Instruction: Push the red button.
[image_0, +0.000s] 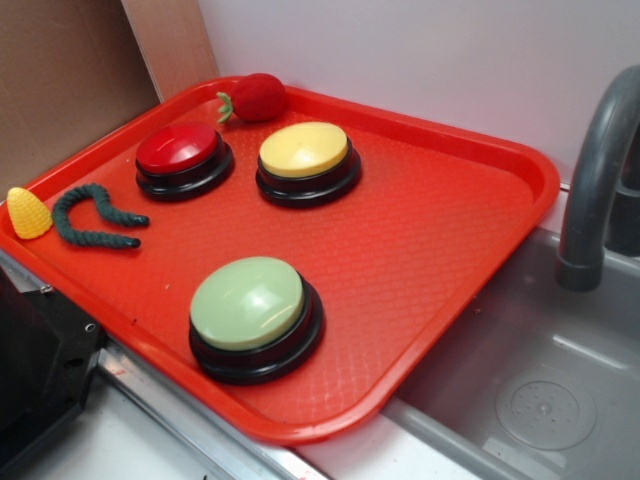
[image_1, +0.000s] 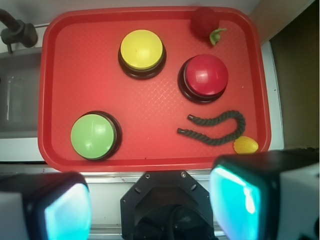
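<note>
the red button (image_1: 205, 76) sits on the red tray (image_1: 150, 107), its dome uncovered. measured from that button: the yellow button (image_1: 142, 51) is just beside it, the strawberry toy (image_1: 205, 22) lies near it by the tray's corner, the dark rope (image_1: 215, 129) curls close by with the little corn toy (image_1: 245, 145) by its bend, and the green button (image_1: 93, 135) is well apart. the gripper (image_1: 150, 200) hangs high off the tray's edge, far from the red button, fingers (image_1: 240, 195) spread wide, holding nothing.
</note>
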